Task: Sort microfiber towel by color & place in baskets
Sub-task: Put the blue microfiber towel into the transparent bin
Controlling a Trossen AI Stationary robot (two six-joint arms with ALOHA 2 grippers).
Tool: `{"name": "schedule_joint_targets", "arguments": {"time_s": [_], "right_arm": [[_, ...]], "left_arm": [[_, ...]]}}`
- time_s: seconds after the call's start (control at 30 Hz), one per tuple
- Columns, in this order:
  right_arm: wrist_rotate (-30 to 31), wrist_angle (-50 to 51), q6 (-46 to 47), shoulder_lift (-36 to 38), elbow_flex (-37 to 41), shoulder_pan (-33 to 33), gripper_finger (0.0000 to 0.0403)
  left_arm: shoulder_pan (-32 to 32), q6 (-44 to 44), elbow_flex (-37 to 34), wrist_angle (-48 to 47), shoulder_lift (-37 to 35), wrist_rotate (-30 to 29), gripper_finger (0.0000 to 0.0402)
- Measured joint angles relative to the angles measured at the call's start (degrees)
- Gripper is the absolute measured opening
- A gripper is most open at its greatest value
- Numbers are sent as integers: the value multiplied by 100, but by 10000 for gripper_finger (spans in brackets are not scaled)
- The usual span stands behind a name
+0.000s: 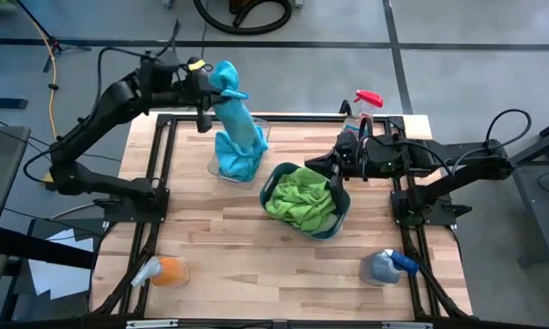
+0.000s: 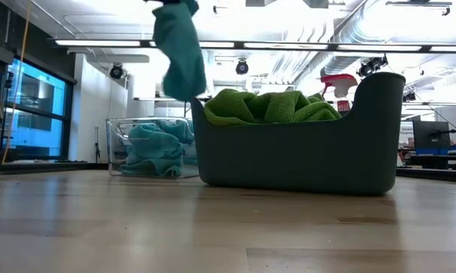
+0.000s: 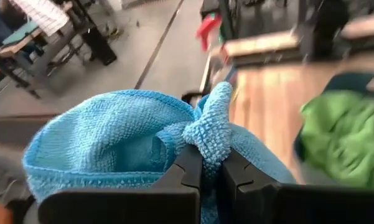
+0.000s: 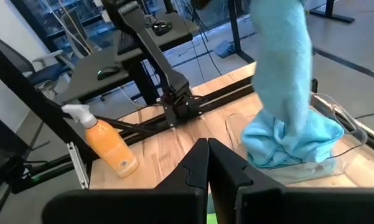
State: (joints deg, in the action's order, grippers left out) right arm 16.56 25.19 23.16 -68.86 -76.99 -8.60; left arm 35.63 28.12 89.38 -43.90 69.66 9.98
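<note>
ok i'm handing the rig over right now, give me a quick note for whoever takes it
Left gripper: shut on a turquoise towel, held above the clear basket.
Right gripper: shut, empty, high above the dark teal-grey basket.
Done: green towels in the dark basket; other turquoise towels already in the clear one.
Left: lower and release the held towel into the clear basket. No loose towels show on the table.

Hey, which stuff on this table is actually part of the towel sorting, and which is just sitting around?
Part of the job:
- blue towel hanging from the left claw above the clear basket
- blue towels in the clear basket
- green towels in the dark basket
- right claw, shut, high above the dark basket

Lying about:
- orange spray bottle
- blue spray bottle
- red-topped spray bottle
</note>
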Motion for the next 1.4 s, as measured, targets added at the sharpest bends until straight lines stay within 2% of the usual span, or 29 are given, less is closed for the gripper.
{"name": "schedule_joint_targets", "arguments": {"time_s": [0.1, 0.23, 0.37, 0.57, 1.07, 1.23, 1.33, 1.4], "right_arm": [[0, 0, 91, 0, 0, -1, 0], [0, 0, 103, 0, 0, 0, 0], [35, 0, 97, 0, 0, 0, 0], [297, 4, 44, 0, 0, 0, 0], [345, 4, 27, -1, 0, -1, 0], [350, 4, 37, 0, 0, 0, 0], [350, 3, 36, -1, 0, 0, 0], [351, 1, 37, -1, 0, 0, 0]], "left_arm": [[115, 265, -151, -148, 159, -281, 0], [272, 453, -496, -211, 298, -1104, 0], [469, 279, -879, 68, 311, -1535, 0], [461, 60, -1530, 700, 305, -1413, 0], [-509, -1110, -4016, 2774, 310, -1251, 0], [-795, -1314, -4369, 3334, 349, -1002, 0], [-867, -1476, -4427, 3231, 551, -519, 0], [-880, -1671, -4429, 3047, 836, -427, 0]]}}
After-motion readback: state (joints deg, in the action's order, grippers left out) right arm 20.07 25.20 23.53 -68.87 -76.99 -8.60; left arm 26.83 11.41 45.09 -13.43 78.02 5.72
